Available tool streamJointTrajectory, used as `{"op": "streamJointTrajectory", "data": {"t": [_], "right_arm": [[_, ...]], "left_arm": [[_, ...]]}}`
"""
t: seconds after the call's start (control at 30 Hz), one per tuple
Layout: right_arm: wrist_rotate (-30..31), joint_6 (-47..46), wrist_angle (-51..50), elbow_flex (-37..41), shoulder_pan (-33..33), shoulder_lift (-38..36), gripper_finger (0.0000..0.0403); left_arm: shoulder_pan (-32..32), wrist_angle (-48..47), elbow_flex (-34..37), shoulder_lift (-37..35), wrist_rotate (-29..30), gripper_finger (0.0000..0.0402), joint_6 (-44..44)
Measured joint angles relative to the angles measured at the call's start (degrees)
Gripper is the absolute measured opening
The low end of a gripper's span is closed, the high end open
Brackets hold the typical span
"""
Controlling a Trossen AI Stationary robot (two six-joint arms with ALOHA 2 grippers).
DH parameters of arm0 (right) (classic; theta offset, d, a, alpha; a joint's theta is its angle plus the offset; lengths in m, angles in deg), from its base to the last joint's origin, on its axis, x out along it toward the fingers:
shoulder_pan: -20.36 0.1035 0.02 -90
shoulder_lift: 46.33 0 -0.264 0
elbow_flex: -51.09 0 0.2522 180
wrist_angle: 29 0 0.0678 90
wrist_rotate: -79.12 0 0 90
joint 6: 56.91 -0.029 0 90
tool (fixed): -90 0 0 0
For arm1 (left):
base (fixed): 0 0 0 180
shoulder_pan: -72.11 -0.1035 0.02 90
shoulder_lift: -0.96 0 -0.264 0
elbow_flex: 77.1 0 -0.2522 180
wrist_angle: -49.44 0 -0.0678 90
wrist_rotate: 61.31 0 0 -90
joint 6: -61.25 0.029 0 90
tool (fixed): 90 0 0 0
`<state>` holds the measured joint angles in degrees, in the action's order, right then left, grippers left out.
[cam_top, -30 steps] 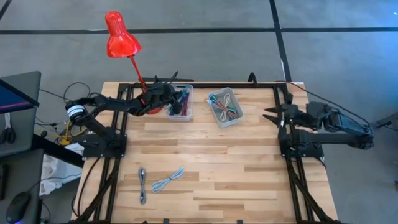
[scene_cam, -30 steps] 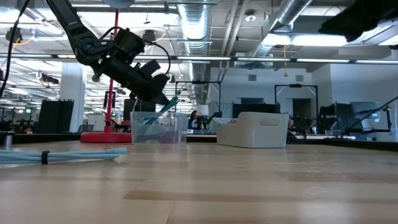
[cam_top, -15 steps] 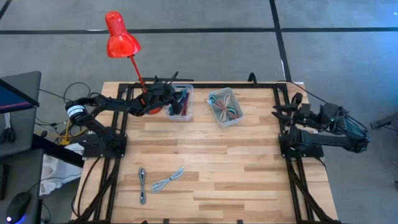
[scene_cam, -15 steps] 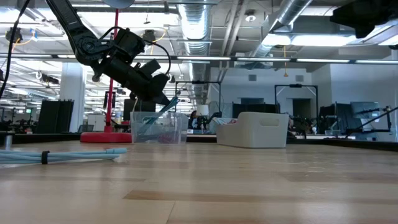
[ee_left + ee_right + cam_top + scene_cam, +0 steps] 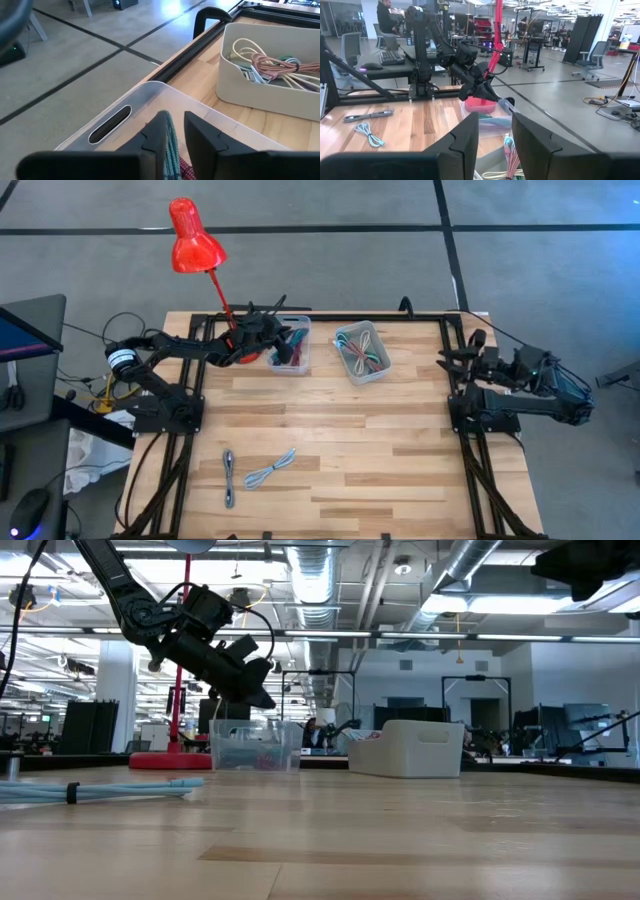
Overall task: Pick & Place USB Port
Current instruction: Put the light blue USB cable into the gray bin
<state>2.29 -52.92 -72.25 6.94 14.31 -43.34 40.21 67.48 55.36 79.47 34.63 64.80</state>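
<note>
Wooden tabletop (image 5: 400,440) held two bins. I had the left gripper (image 5: 174,136) over the clear bin (image 5: 291,346), fingers just opened, a teal cable (image 5: 172,145) released into it; right gripper (image 5: 495,135) idled half-open, far off.

Wooden table (image 5: 400,440): clear bin (image 5: 293,346), white bin (image 5: 362,352), red lamp base (image 5: 165,760), two loose cables (image 5: 272,470) (image 5: 229,477).

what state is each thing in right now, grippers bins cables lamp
left gripper: over the clear bin, jaws slightly apart, nothing between them
clear bin: upright, cables inside
white bin: upright, holds coiled cables
right gripper: parked at the table's right edge, jaws apart, empty
loose cables: lying flat on the table
red lamp: standing, shade tilted
</note>
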Motion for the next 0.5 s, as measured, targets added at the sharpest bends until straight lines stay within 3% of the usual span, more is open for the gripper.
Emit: {"op": "streamJointTrajectory", "data": {"t": [0.13,0.27,0.5], "right_arm": [[0.0,0.0,0.0,0.0,0.0,0.0,0.0111],[0.0,0.0,0.0,0.0,0.0,0.0,0.0111],[0.0,0.0,0.0,0.0,0.0,0.0,0.0111]], "left_arm": [[0.0,0.3,0.0,-0.1,-1.1,0.0086,0.1],[0.2,-1.7,0.0,-2.1,-9.1,0.0083,1.3],[5.4,-20.7,0.0,-11.7,-12.6,0.0066,3.4]]}}
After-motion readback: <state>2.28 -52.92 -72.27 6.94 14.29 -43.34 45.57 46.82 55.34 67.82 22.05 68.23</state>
